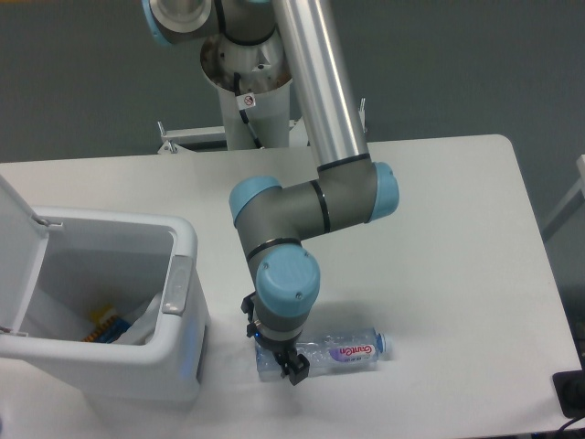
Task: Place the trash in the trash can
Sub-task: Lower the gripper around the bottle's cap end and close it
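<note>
**Ops:** Where's the trash?

**Me:** Clear plastic bottle with the purple-red label and pale blue cap lies on its side on the white table, near the front edge, just right of the white boxy trash can with the hinged lid. Lid is up. Inside the can there's some stuff with orange and blue on it; can't identify it. No second clear piece visible on the table.

**Ops:** Handling?

**Me:** My guess: light, looks empty. Thin wall, so it'll dent under a hard squeeze. Smooth and round, so it can roll or slip. Best hold is across the body, mid-length, near the label. The base end would leave it hanging unbalanced.

**Ops:** Your pincer?

**Me:** My black two-finger gripper is down over the base end, on the left. One finger shows in front of the bottle, the other is beyond it, beside my wrist. Can't tell the gap, or whether I'm clamped on it.
</note>
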### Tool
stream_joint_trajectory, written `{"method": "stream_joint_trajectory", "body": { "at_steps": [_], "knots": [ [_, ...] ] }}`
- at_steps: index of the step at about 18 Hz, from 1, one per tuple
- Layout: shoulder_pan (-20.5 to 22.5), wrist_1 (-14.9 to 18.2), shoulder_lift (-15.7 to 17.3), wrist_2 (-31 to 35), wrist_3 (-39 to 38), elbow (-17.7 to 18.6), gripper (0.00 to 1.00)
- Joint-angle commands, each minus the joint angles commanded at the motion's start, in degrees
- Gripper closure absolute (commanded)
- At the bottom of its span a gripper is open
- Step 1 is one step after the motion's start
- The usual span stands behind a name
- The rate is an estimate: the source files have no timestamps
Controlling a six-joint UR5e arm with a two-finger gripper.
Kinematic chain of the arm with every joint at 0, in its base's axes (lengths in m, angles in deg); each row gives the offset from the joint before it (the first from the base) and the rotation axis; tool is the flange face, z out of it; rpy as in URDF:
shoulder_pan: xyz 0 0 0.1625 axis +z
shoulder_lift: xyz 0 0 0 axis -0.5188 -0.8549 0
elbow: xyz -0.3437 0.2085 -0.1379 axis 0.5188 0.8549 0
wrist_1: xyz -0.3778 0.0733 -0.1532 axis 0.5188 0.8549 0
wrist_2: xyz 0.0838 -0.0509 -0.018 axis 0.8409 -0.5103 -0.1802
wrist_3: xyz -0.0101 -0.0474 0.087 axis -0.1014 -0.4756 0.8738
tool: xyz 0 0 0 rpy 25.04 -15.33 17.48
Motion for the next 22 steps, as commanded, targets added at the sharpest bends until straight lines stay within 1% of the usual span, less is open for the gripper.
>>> {"method": "stream_joint_trajectory", "body": {
  "at_steps": [2, 3, 6, 8, 10, 12, 15, 17, 20, 22],
  "knots": [
    [-0.6, -0.3, -1.1, 1.5, 0.0, -1.1, 0.02],
    [-0.6, -0.3, -1.1, 1.9, 0.0, -1.2, 0.13],
    [-0.6, -0.2, -0.9, 2.0, 0.0, -1.1, 0.34],
    [-0.6, 0.1, -1.0, 1.9, -0.1, -1.5, 0.42],
    [-0.6, 0.2, -0.5, 1.9, 0.0, -1.7, 0.54],
    [-0.5, 0.1, -0.1, 1.7, -0.1, -2.5, 0.63],
    [0.3, 0.1, 0.0, 1.7, -0.7, -4.0, 0.64],
    [1.0, -1.2, 0.2, 1.5, -0.8, -5.8, 0.64],
    [3.2, -1.9, 0.8, 1.2, -0.7, -6.9, 0.64],
    [4.1, -1.9, 0.6, 1.0, -1.1, -8.5, 0.64]
  ]
}}
